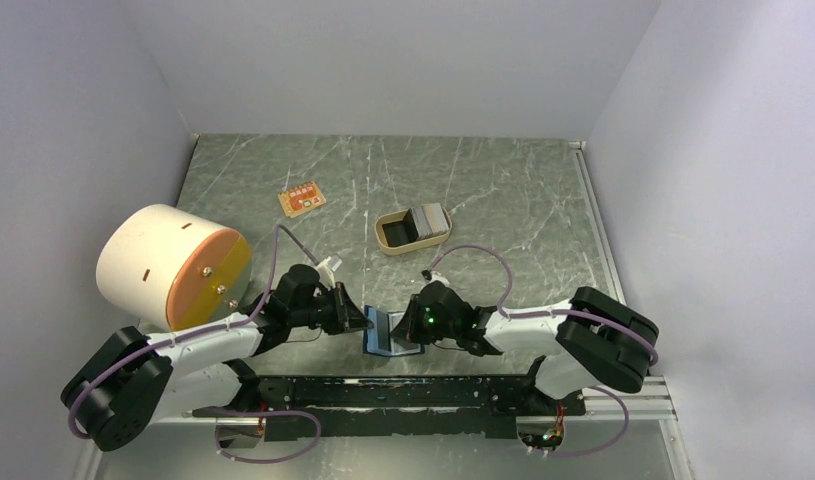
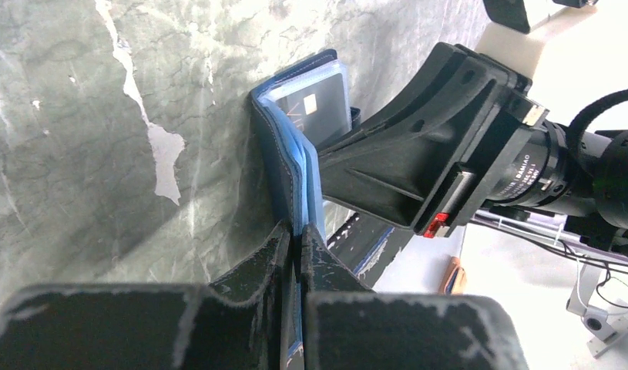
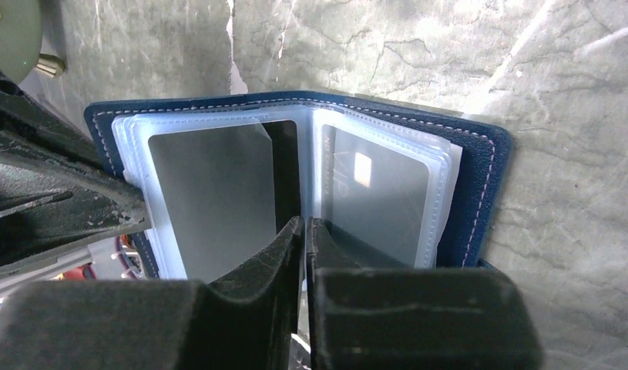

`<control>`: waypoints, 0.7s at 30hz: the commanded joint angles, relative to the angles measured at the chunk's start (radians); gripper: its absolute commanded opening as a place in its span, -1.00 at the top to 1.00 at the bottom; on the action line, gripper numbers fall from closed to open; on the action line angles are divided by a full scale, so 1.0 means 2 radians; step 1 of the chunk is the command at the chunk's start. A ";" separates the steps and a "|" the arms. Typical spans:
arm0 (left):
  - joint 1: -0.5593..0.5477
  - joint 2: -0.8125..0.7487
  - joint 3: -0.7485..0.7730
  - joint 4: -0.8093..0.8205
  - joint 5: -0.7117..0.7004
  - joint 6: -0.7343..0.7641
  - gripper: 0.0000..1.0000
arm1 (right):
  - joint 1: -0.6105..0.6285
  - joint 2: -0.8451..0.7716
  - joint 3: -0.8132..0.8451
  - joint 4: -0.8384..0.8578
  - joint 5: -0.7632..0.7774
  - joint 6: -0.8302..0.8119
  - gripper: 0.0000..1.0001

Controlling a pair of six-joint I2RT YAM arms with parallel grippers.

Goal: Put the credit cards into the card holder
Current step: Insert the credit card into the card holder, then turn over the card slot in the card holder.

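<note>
The card holder (image 1: 386,333), navy outside with clear sleeves inside, stands open on the table between my two grippers. My left gripper (image 2: 297,231) is shut on its blue edge (image 2: 291,162). My right gripper (image 3: 304,223) is shut on a thin clear sleeve leaf at the middle of the card holder (image 3: 480,185). A grey card (image 3: 210,200) fills the left sleeve. Another card with a pale chip (image 3: 372,196) fills the right sleeve. More credit cards (image 1: 424,219) lie stacked in the tan oval tray (image 1: 391,238), further back on the table.
A small orange board (image 1: 302,199) lies at the back left. A big white drum with an orange face (image 1: 173,267) stands at the left, close to my left arm. The right gripper's body (image 2: 449,154) is close beside the card holder.
</note>
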 commanded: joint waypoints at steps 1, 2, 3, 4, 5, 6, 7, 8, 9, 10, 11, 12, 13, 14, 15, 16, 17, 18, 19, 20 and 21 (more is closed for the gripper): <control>-0.003 0.000 0.012 0.041 0.033 -0.006 0.82 | 0.002 0.017 0.004 -0.016 0.012 -0.011 0.84; -0.003 0.005 0.012 0.045 0.035 -0.005 0.82 | 0.001 0.019 0.006 -0.020 0.014 -0.014 0.86; -0.003 0.012 0.013 0.050 0.038 -0.005 0.82 | 0.001 0.020 0.009 -0.026 0.019 -0.017 0.86; -0.003 0.019 0.013 0.057 0.042 -0.005 0.82 | 0.001 0.020 0.010 -0.030 0.022 -0.018 0.86; -0.004 0.027 0.014 0.063 0.045 -0.005 0.82 | 0.001 0.020 0.010 -0.033 0.021 -0.018 0.86; -0.004 0.035 0.017 0.066 0.047 -0.005 0.82 | 0.002 0.020 0.011 -0.040 0.025 -0.020 0.86; -0.005 0.043 0.018 0.070 0.047 -0.004 0.82 | 0.002 0.017 0.012 -0.047 0.030 -0.022 0.85; -0.006 0.050 0.020 0.073 0.047 -0.003 0.82 | 0.002 0.013 0.013 -0.054 0.035 -0.023 0.84; -0.007 0.056 0.022 0.073 0.044 -0.002 0.82 | 0.002 0.009 0.013 -0.062 0.040 -0.024 0.80; -0.006 0.062 0.024 0.073 0.043 0.000 0.82 | 0.001 0.004 0.012 -0.067 0.045 -0.025 0.76; -0.006 0.070 0.025 0.074 0.041 0.001 0.82 | 0.002 -0.002 0.010 -0.071 0.048 -0.026 0.73; -0.007 0.075 0.027 0.076 0.039 0.001 0.82 | 0.002 -0.008 0.011 -0.077 0.052 -0.026 0.71; -0.007 0.081 0.028 0.083 0.039 0.000 0.82 | 0.001 -0.013 0.010 -0.082 0.054 -0.027 0.70; -0.007 0.088 0.029 0.090 0.039 0.000 0.82 | 0.001 -0.017 0.009 -0.083 0.054 -0.028 0.69; -0.008 0.096 0.031 0.091 0.036 0.000 0.82 | 0.002 -0.022 0.007 -0.086 0.058 -0.028 0.69; -0.008 0.105 0.034 0.092 0.035 0.001 0.82 | 0.001 -0.026 0.006 -0.089 0.063 -0.029 0.69; -0.008 0.115 0.037 0.094 0.035 0.003 0.82 | 0.001 -0.030 0.004 -0.091 0.066 -0.031 0.68; -0.008 0.122 0.039 0.095 0.036 0.005 0.82 | 0.001 -0.033 0.002 -0.090 0.068 -0.033 0.68; -0.009 0.129 0.040 0.098 0.038 0.006 0.82 | 0.000 -0.033 -0.003 -0.079 0.065 -0.033 0.68; -0.010 0.135 0.039 0.103 0.040 0.005 0.82 | -0.001 -0.029 -0.008 -0.063 0.056 -0.034 0.68; -0.011 0.139 0.039 0.109 0.043 0.003 0.82 | -0.005 -0.020 -0.007 -0.062 0.052 -0.032 0.68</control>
